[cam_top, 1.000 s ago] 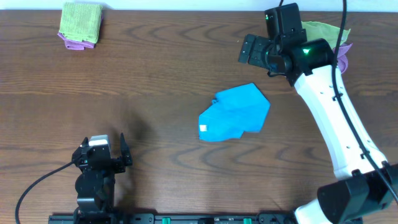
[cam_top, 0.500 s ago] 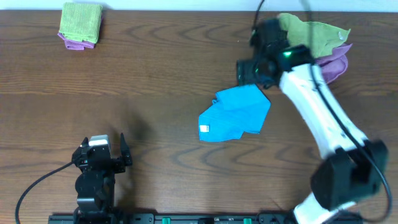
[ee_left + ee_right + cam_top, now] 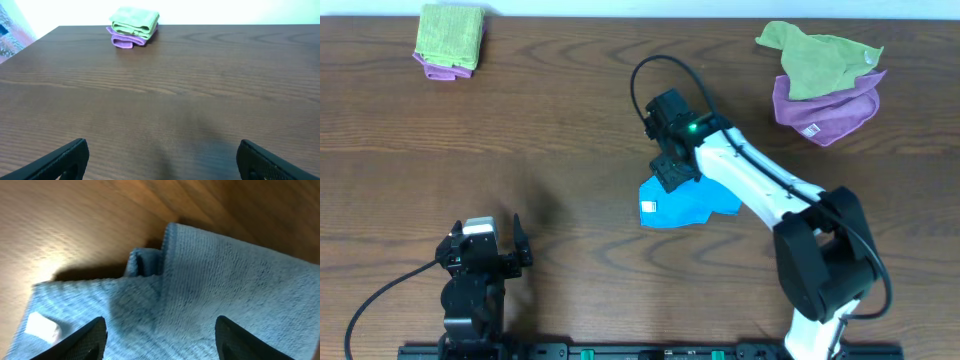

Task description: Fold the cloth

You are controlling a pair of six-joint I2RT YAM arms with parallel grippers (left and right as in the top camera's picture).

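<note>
Your right tool (image 3: 669,172) hangs low over the upper left edge of the blue cloth (image 3: 688,206). Its fingers stand apart and nothing is clamped between them. In the right wrist view they straddle a doubled-over layer of the fabric. The blue cloth lies partly folded on the bench (image 3: 570,120), a little right of the middle, with its white tag (image 3: 648,208) at the lower left corner. Your left tool (image 3: 485,242) sits near the front left edge, fingers wide apart over bare wood and holding nothing. A folded stack (image 3: 450,38) of green on purple rests at the far left corner. A loose pile (image 3: 818,75) of green on purple lies at the far right, well apart from the blue cloth.
</note>
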